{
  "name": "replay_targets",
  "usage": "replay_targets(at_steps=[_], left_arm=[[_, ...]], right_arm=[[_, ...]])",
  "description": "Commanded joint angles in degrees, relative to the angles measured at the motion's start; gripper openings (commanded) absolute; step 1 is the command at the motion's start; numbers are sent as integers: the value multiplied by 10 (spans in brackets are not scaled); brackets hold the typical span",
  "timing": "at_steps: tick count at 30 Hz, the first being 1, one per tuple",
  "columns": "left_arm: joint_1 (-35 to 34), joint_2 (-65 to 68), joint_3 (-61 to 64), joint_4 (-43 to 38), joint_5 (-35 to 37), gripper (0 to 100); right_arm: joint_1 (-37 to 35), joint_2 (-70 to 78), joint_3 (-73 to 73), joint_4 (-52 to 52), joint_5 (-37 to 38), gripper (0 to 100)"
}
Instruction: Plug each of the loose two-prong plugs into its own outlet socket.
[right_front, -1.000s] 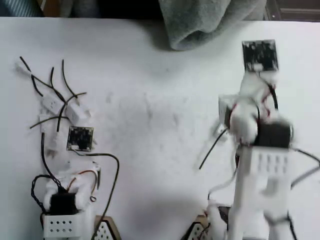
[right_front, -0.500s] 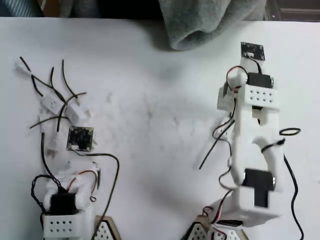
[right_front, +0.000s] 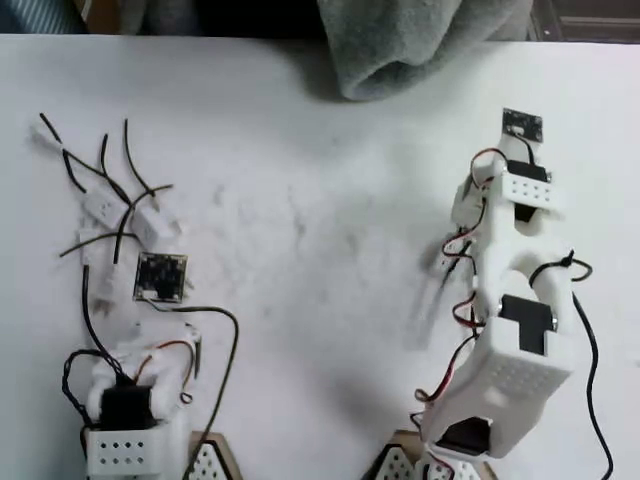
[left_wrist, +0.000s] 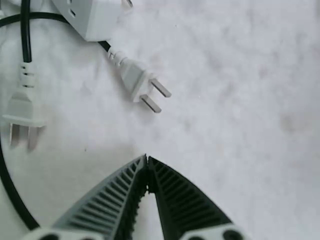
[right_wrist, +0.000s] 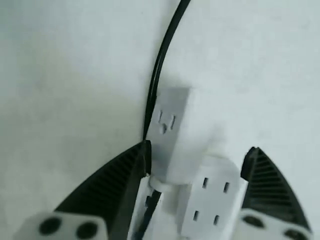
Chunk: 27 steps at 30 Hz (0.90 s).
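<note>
White bench (right_front: 300, 250), high view: loose corded plugs (right_front: 100, 207) lie tangled just beyond the left arm (right_front: 125, 400), while the right arm (right_front: 510, 300) stretches out well apart from them; a grey cloth (right_front: 400, 50) sits past both.

Left wrist view: the left end effector (left_wrist: 146, 161) is pinched closed on nothing. A two-prong plug (left_wrist: 140, 87) lies flat just ahead of its tips, a second plug (left_wrist: 20, 117) lies off to one side, and an outlet socket (left_wrist: 95, 17) sits farther ahead.

Right wrist view: the right end effector (right_wrist: 198, 152) gapes wide, with two white socket blocks (right_wrist: 172, 130) between its jaws and a black cord (right_wrist: 162, 65) running ahead from beside one finger.
</note>
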<state>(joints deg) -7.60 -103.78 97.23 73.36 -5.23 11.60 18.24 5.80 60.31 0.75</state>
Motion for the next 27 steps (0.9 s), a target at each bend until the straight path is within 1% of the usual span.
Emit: replay_targets(at_steps=[1,9,14,16,19,24,27], left_arm=[[5,0,-3,-1,3,24],[5,0,-3,-1,3,24],[5,0,-3,-1,3,24],[5,0,-3,-1,3,24],[5,0,-3,-1,3,24],[5,0,-3,-1,3,24],[5,0,-3,-1,3,24]], right_arm=[[-26,-6,-25,-7,-3,228],[-37,-1,-66,-7,0,21],[-40,-6,-92,18,0,26],[-49,-6,-124,55,0,26],[-65,-7,-207,145,0,26],[-134,-1,-346,293,-4,27],[-204,-1,-358,318,-5,27]])
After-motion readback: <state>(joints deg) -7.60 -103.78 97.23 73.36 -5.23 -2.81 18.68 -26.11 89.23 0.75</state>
